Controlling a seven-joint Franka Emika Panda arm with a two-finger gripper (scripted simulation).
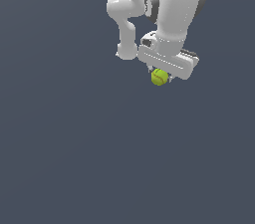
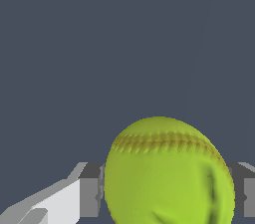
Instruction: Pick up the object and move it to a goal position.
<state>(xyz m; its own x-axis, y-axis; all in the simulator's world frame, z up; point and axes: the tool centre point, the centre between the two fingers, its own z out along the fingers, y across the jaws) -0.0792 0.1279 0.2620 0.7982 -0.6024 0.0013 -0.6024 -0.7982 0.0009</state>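
Dark slate-blue surface fills the whole exterior view, flat and uniform; can't tell if it's a tabletop or floor. Same plain colour fills the background in the wrist view.

White Panda arm comes in from the top edge of the exterior view, toward the exterior view's right half. Bulky white wrist housing with a dark grey band sits above a white hand block, which is tilted, its end toward the exterior view's right lower than the other.

Gripper hangs under the hand block, pointing downward. Jaws are mostly hidden behind the ball in the exterior view; only a small tip shows on each side of it. In the wrist view, a grey finger pad sits right against one side of the ball, a second grey pad against the opposite side. Jaws are pinching the ball between them.

Ball, yellow-green, small against the gripper, sits directly under the hand block, touching it from below in the exterior view. In the wrist view the ball is large and close, with a brownish-yellow stitched seam line curving across its upper part and a fainter dark mark on one side. Cannot tell whether it touches the surface.
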